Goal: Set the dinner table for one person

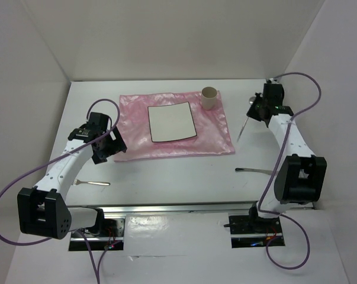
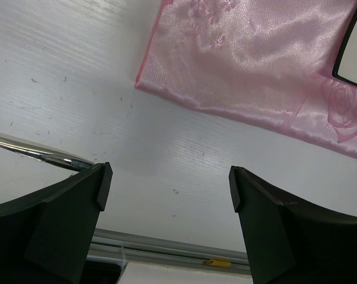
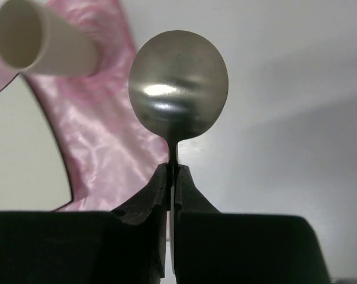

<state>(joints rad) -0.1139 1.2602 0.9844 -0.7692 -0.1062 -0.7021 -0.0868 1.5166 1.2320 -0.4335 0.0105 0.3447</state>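
While right claw pinches spoon, dinner table lies beneath, seemingly apart.

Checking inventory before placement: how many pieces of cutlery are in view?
3. Spoon in right gripper, right of pink cloth; fork on table, near left; third utensil on table, near right. More may be hidden.

Dinner table between pink cloth and arm bases is wide open, just fork left, knife right. Cup hogs the cloth's far right corner, right gripper's spoon hangs nearby.
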